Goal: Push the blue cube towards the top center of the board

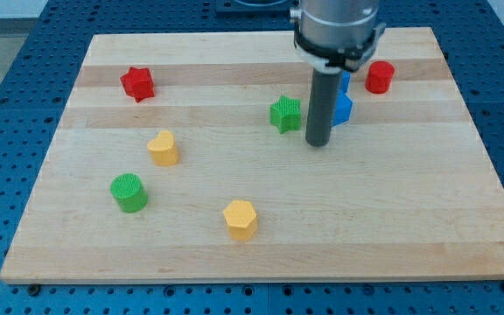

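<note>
The blue cube (344,107) sits in the upper right part of the wooden board (261,236), partly hidden behind the dark rod. A second blue piece shows just above it, mostly hidden by the rod. My tip (319,143) rests on the board just left of and below the blue cube, close to it or touching it. A green star block (285,114) stands just left of the rod.
A red cylinder (379,77) stands right of and above the blue cube. A red star block (137,83) is at upper left. A yellow heart-shaped block (162,149), a green cylinder (129,192) and a yellow hexagonal block (240,219) lie lower left.
</note>
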`<state>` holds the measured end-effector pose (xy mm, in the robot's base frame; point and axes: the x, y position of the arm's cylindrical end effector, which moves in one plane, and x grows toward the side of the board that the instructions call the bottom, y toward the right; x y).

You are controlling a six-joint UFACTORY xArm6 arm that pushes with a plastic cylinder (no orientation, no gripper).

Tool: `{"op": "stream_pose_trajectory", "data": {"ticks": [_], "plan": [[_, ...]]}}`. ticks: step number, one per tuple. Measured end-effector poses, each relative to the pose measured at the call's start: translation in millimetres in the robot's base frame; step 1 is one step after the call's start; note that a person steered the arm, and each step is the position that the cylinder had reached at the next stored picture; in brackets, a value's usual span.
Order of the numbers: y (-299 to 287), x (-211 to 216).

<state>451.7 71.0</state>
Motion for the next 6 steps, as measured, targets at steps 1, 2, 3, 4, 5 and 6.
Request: {"op": "stream_pose_trajectory", "data": {"ticks": [1,2,3,4,5,6], "plan": [[-4.2,36.4],[3.8,40.9],[34.9,32.2],[50.0,4.9],[49.5,-32.9],[33.6,-69.4]]}}
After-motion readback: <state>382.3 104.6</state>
